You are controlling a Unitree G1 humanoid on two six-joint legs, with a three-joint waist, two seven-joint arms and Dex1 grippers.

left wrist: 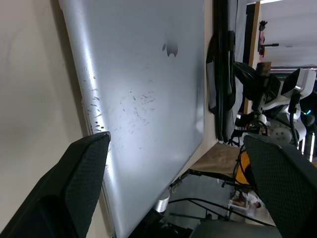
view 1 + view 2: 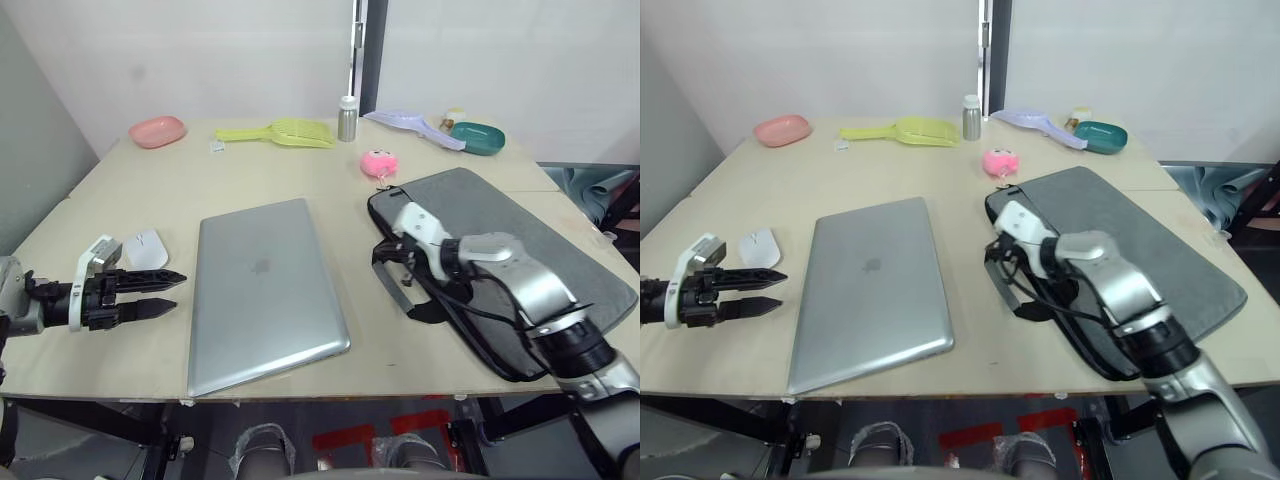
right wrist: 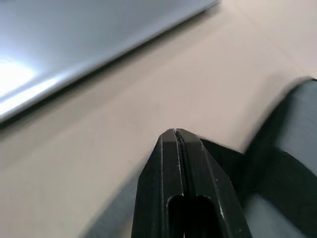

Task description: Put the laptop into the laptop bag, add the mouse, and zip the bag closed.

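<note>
1. Left fingers (image 2: 165, 292) apart beside the laptop (image 2: 262, 290); right fingers (image 3: 179, 148) pressed together at the laptop bag (image 2: 530, 250) edge.
2. Mouse (image 2: 147, 248) lies behind the left gripper.
3. Pink plush (image 2: 377, 163), bottle (image 2: 347, 118), yellow scoop (image 2: 280, 132) sit at the desk (image 2: 150, 190) rear.

Left gripper (image 2: 170, 293) parted, right gripper (image 3: 177, 135) pinched.

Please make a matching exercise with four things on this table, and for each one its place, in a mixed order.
Things:
1. laptop
2. mouse
3. laptop bag
4. pink plush toy

Places:
A. beside the left tool
B. under the right tool
C. middle of the table, lid shut
D. just behind the bag

Pairs: 1-C, 2-A, 3-B, 4-D
</note>
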